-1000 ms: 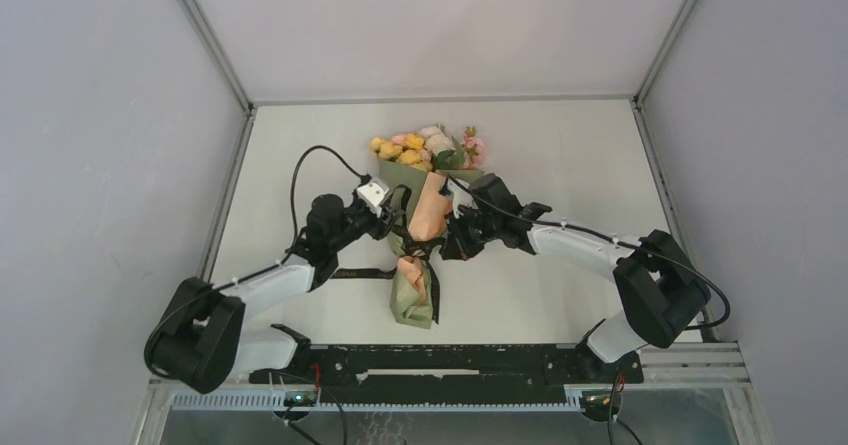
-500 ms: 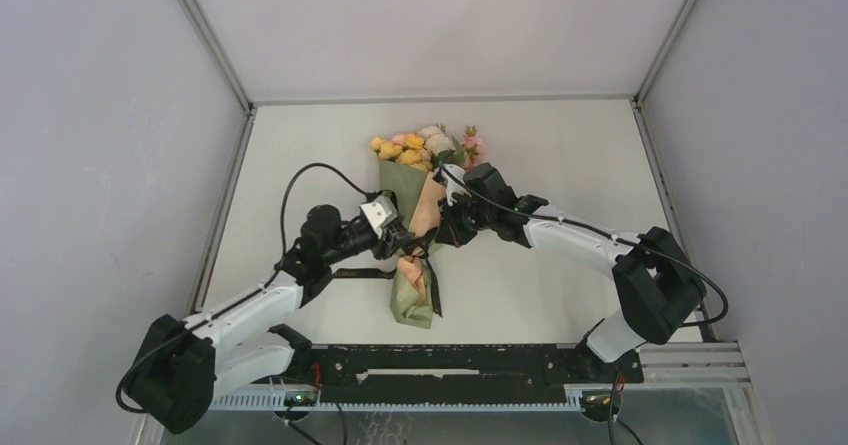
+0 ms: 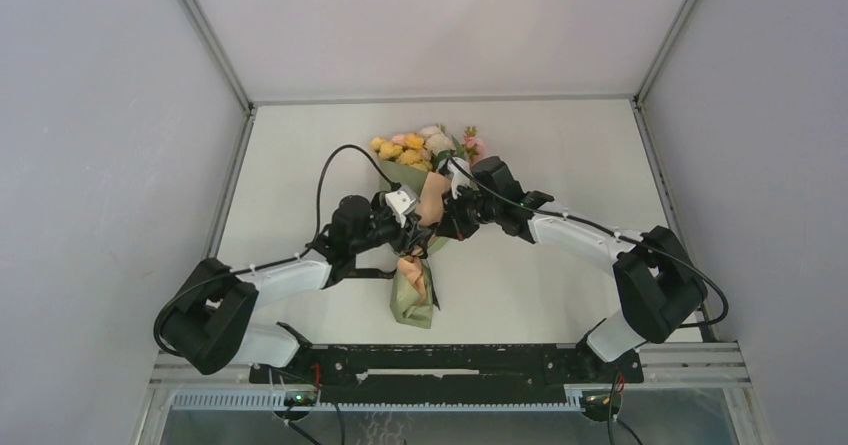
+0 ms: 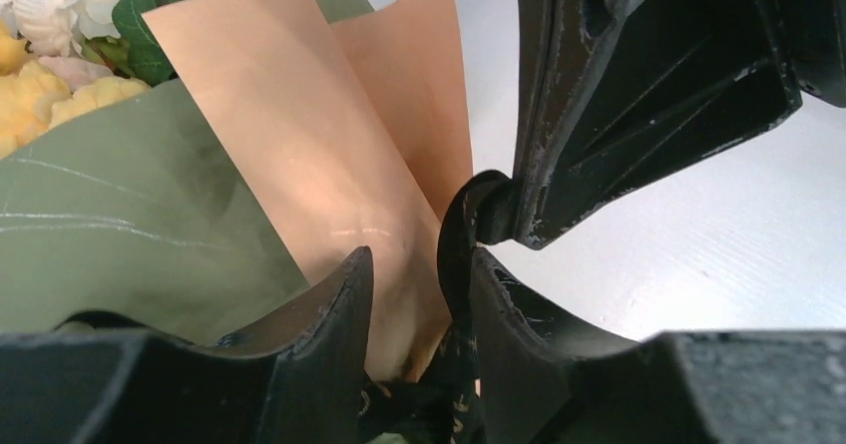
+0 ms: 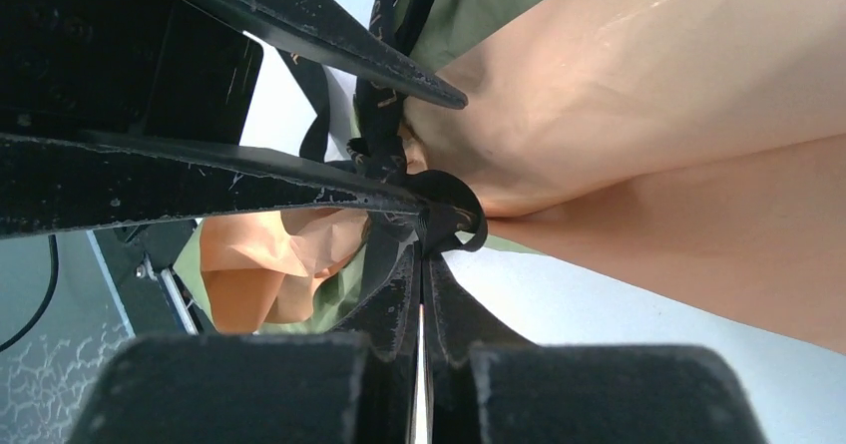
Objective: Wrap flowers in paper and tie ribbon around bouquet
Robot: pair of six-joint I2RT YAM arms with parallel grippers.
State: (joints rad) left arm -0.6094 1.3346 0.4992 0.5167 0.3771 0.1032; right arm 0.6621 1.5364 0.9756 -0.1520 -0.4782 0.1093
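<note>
The bouquet (image 3: 412, 300) lies on the table (image 3: 560, 145) between the two arms, flowers (image 3: 415, 147) toward the far side and the narrow tail of the cone toward the bases. Its paper (image 4: 130, 224) shows olive green outside, with peach flaps folded open over it. The ribbon (image 4: 454, 254) circles the cone's waist, and one end trails left across the table. The left gripper (image 4: 419, 289) reaches in from the left at that waist. Its jaws are spread, with peach paper and a run of ribbon between them, the ribbon close against one finger. The right gripper (image 5: 423, 229) comes in from the opposite side with its jaws pressed together, pinching a small loop of ribbon just beside the peach flap.
</note>
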